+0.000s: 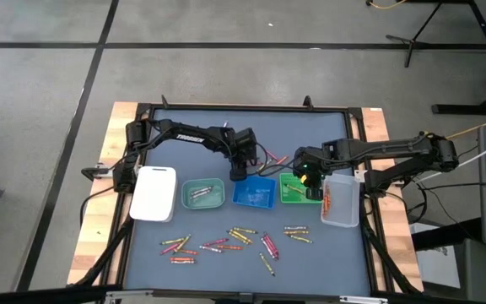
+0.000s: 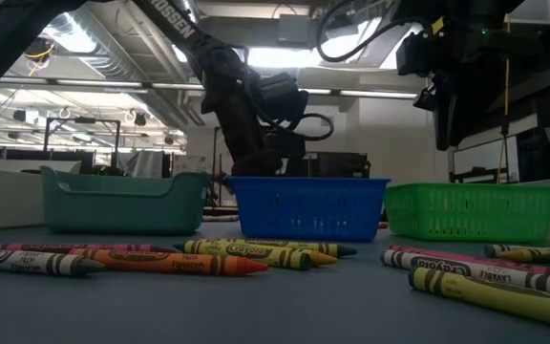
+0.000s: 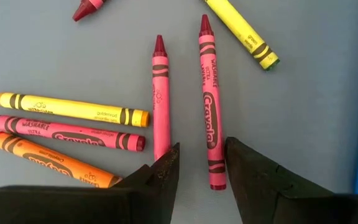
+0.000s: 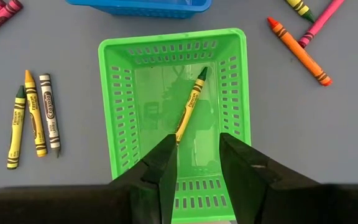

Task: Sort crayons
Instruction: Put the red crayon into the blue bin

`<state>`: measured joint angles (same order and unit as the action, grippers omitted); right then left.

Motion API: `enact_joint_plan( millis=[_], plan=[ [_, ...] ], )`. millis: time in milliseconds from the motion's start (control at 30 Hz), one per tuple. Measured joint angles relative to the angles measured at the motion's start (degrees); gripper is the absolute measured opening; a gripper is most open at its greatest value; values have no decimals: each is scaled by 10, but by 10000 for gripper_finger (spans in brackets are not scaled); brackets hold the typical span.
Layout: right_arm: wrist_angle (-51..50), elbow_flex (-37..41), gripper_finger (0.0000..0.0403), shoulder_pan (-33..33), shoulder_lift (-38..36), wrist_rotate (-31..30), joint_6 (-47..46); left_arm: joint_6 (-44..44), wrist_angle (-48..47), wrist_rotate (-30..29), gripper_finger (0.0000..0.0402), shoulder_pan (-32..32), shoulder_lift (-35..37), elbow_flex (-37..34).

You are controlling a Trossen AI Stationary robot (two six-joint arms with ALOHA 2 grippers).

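Hovering above the green tray (image 4: 173, 118) with fingers parted and nothing between them, the right gripper (image 4: 197, 163) looks down on one yellow-green crayon (image 4: 190, 106) lying slantwise on the tray's floor, probably just sorted there by colour. Slotted plastic walls, oblong, glossy bottom throwing back the arm's shadow.

Next along from the green tray, the blue tray (image 1: 254, 192), same slotted make; just behind it the left gripper (image 1: 239, 171), jaws spread and empty, with a magenta crayon (image 3: 211, 106) showing between its fingers in the left wrist view, apparently lined up for the next pick. Beyond the blue tray: a smooth teal tray (image 1: 202, 193) holding a few crayons, then a white tray (image 1: 154, 193). On the green tray's other side, a clear tray (image 1: 341, 201) with orange sticks inside.

In front of the green tray, the loose crayons (image 1: 234, 239) scattered on the matte dark counter (image 1: 226, 127): thin, paper-wrapped, waxy-tipped cylinders, still awaiting sorting.
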<state>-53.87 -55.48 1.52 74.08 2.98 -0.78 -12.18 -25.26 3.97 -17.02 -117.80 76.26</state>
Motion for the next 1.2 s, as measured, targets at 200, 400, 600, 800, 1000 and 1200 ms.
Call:
enact_joint_plan(
  millis=[200,400,600,800,1000,1200],
  plan=[
    [0,0,120,0,0,0,0,0,2,0,121,-1,0,0],
    [0,0,120,0,0,0,0,0,15,1,121,-5,0,0],
    [0,0,120,0,0,0,0,0,22,2,121,-7,0,-1],
    [0,0,120,0,0,0,0,1,32,0,121,-7,-1,-1],
    [0,0,120,0,0,0,0,0,32,0,114,-7,-1,-1],
    [0,0,120,0,0,0,0,0,32,0,70,-7,-1,-1]
  ],
)
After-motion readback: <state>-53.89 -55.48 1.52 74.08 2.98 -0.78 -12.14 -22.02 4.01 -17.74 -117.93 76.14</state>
